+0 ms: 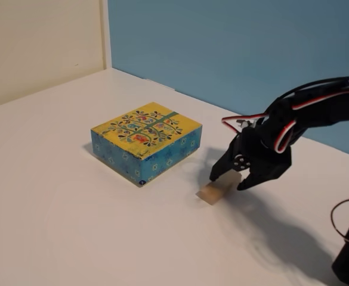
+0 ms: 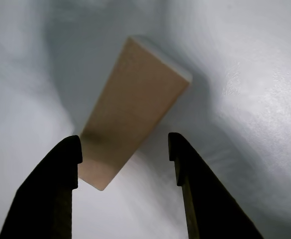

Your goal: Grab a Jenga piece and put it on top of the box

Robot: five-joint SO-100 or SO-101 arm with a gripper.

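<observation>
**A:** Where is the Jenga piece (image 1: 215,192) to be found?

**B:** It is seen lying flat on the white table (image 1: 73,220), in the fixed view toward the right side of the surface and well in from the far edge where the blue wall (image 1: 234,42) is met. No lift off the surface can be made out.

**A:** And the box (image 1: 146,141)?

**B:** It is placed nearer the middle of the table, to the left of the block in the fixed view and closer to the far corner. The yellow patterned top is turned upward, and the blue sides are shown toward the camera. The block is kept apart from it; a strip of bare table is seen between them.

**A:** How is the gripper (image 1: 229,180) held?

**B:** It is lowered over the block with its jaws parted. In the wrist view the two dark fingers (image 2: 60,174) are seen on either side of the near end of the block (image 2: 133,112). The left finger is shown close to the wood, while a clear gap is left at the right finger. Nothing is clamped.

**A:** Is the block lined up with the fingers?

**B:** It is set slantwise in the wrist view, its far end being angled to the upper right.
</observation>
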